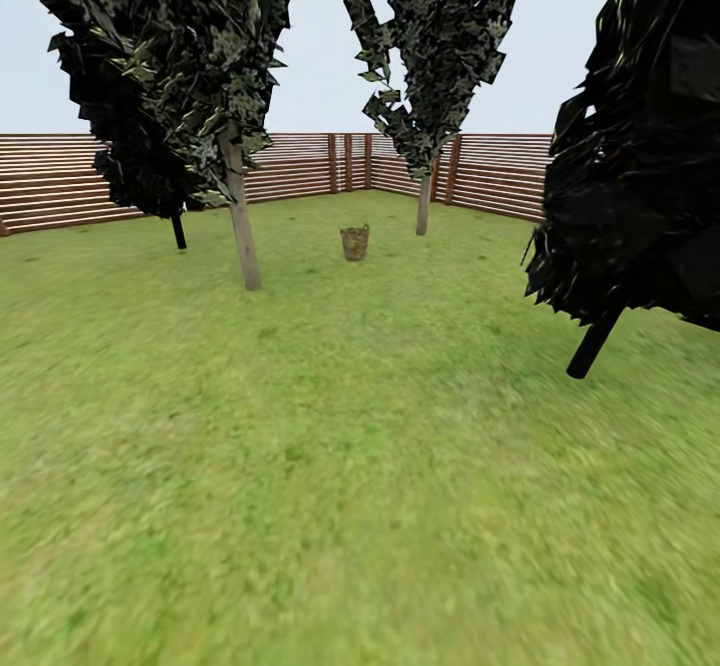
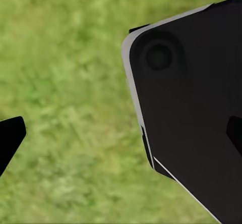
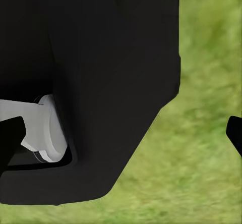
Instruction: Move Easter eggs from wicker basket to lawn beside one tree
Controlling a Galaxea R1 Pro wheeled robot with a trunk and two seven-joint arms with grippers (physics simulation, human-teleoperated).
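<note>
From my remote station, the nearest ground is open lawn (image 1: pixel 330 506), mottled green and blurred in the head view. In the left wrist view, the left end effector (image 2: pixel 123 133) shows dark fingertips at opposite edges of the frame, set wide apart with grass and a black robot body panel (image 2: pixel 196 113) between them. The right end effector (image 3: pixel 123 133) is likewise spread open and holds nothing, with a black housing (image 3: pixel 96 82) behind it.

Farther out, a black-trunked tree (image 1: pixel 640 146) stands at the right. Beyond it, a pale-trunked tree (image 1: pixel 240 216) stands left of centre, and the wicker basket (image 1: pixel 355 242) sits upright on the grass between it and a second pale-trunked tree (image 1: pixel 425 196). The brown slat fence (image 1: pixel 300 168) closes the garden behind.

The Easter eggs are presumably inside the basket; at this range I cannot confirm that.

Risk: driving in too fast or off-line could bump and tip the basket, scattering eggs, or clip a trunk with the base.
</note>
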